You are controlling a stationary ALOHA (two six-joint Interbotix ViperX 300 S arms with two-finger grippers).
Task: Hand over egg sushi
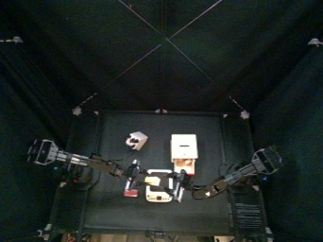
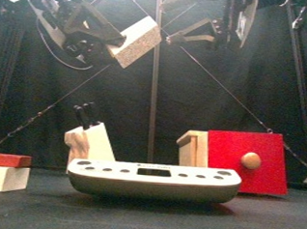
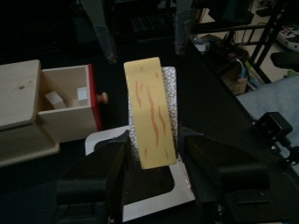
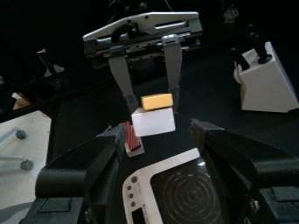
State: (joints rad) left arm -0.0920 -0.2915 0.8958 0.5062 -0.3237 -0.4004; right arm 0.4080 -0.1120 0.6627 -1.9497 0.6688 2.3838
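The egg sushi (image 3: pixel 152 112) is a yellow slab with reddish streaks on a white rice block. My left gripper (image 3: pixel 156 147) is shut on its sides and holds it high above the table, as the front view (image 2: pixel 134 40) shows. In the right wrist view the sushi (image 4: pixel 156 111) hangs between the left gripper's thin fingers (image 4: pixel 124 87), just beyond my right gripper (image 4: pixel 158 138). The right gripper is open and empty, its jaws spread either side of the sushi without touching it. In the top view both grippers meet near the table's front middle (image 1: pixel 161 181).
A white and grey scale-like tray (image 2: pixel 153 181) lies at the front middle. A knife block (image 2: pixel 90 142) stands behind it to the left. A wooden box with a red front (image 2: pixel 238 160) stands to the right. A small red-topped white block (image 2: pixel 4 172) sits at the far left.
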